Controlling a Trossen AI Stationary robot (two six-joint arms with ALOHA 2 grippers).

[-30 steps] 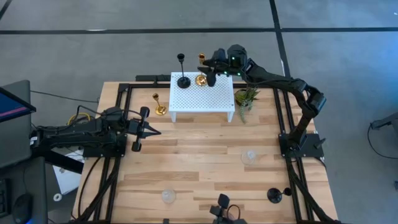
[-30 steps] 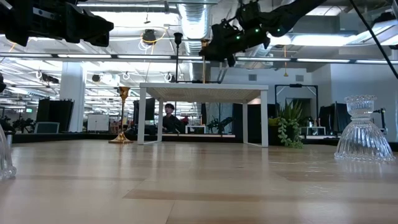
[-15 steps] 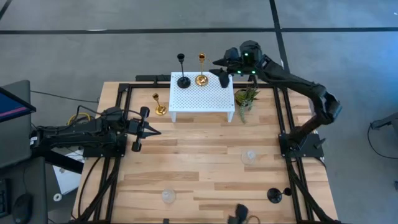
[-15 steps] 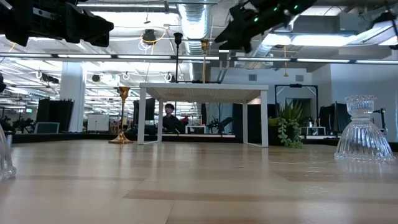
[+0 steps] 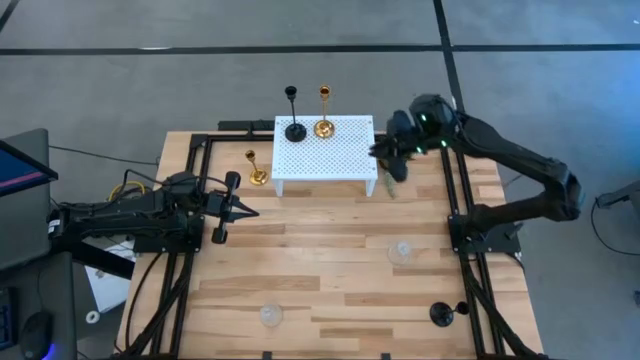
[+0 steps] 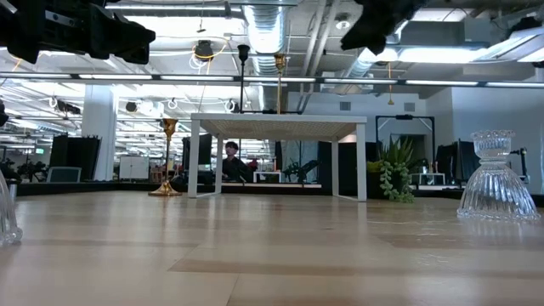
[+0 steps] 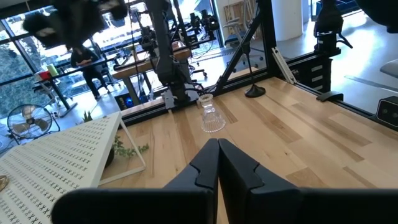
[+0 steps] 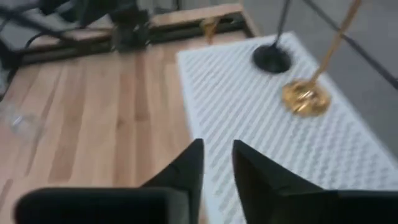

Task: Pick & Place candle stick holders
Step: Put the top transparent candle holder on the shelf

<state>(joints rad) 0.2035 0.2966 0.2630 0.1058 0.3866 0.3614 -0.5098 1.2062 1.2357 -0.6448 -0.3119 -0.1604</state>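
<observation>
Right wrist view shows the right gripper [image 8: 216,163] empty, fingers slightly parted, above the white stand [image 8: 261,124]; just ahead sits a gold holder [image 8: 305,96], beyond it a black holder [image 8: 272,59], both upright. They look light, rigid, slick and tippy, so grip the thin stem low. The left gripper [image 5: 243,209] waits, fingers pressed together

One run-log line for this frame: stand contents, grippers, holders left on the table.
stand: black holder, gold holder | right gripper: empty, beside stand | left gripper: shut, idle | table: four holders
</observation>
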